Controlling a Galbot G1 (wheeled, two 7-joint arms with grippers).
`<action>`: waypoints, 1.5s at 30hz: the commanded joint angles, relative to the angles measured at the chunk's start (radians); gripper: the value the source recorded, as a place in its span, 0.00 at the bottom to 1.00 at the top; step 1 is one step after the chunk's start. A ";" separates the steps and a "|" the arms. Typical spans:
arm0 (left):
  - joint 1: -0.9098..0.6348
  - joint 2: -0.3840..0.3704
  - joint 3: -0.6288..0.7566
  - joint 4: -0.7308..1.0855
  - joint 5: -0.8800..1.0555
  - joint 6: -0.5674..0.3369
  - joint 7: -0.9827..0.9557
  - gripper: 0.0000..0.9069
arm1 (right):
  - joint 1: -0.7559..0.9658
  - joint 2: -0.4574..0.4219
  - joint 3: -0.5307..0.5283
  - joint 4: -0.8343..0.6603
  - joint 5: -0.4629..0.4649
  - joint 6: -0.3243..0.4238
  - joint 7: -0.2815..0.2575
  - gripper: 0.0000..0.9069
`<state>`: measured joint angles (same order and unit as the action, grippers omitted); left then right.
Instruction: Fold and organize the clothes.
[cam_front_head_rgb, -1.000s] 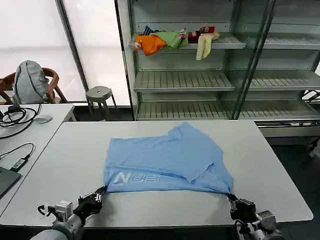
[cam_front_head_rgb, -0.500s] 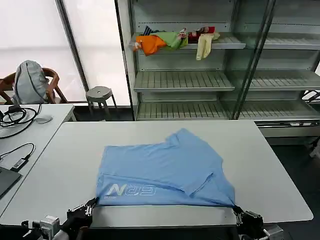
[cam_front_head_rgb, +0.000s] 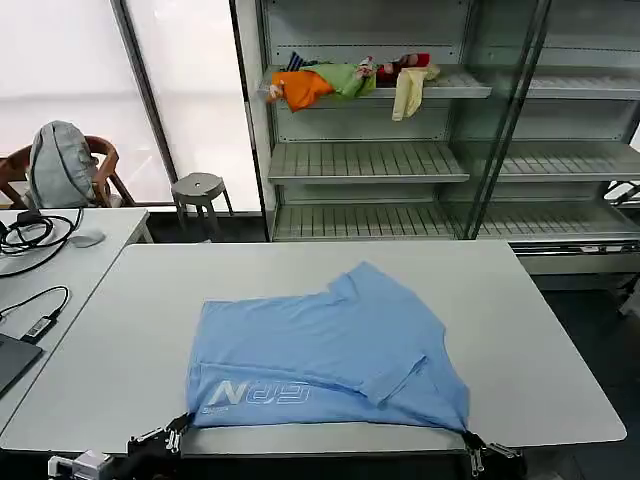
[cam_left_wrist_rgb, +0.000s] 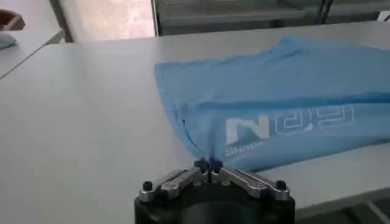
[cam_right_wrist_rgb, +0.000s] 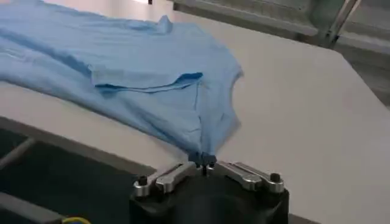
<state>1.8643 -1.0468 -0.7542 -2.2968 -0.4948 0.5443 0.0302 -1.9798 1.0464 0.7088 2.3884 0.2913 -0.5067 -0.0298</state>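
Blue T-shirt (cam_front_head_rgb: 325, 355) shows white lettering (cam_front_head_rgb: 255, 394).

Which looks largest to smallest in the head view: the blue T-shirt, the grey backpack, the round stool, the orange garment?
1. Blue T-shirt, though it lies nearest the camera.
2. Grey backpack.
3 and 4. Round stool and orange garment: look too alike to rank.

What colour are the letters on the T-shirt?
White, on the light blue T-shirt; the left wrist view shows them best.

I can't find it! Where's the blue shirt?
The blue T-shirt lies on the grey table near its front edge, its corners pinched by the left gripper and right gripper.
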 joint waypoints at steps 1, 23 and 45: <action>-0.003 0.005 -0.017 0.012 0.028 -0.003 -0.014 1.00 | -0.011 0.002 -0.003 0.006 -0.023 0.006 0.000 1.00; -0.359 0.107 -0.036 0.120 -0.134 -0.092 0.024 1.00 | 0.647 -0.045 -0.083 -0.114 0.270 -0.057 0.145 1.00; -0.548 0.097 0.108 0.342 -0.088 -0.110 0.044 1.00 | 1.004 -0.013 -0.389 -0.366 0.255 -0.073 0.215 1.00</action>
<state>1.4101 -0.9503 -0.7009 -2.0404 -0.5893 0.4446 0.0694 -1.1147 1.0215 0.4248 2.1124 0.5544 -0.5698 0.1577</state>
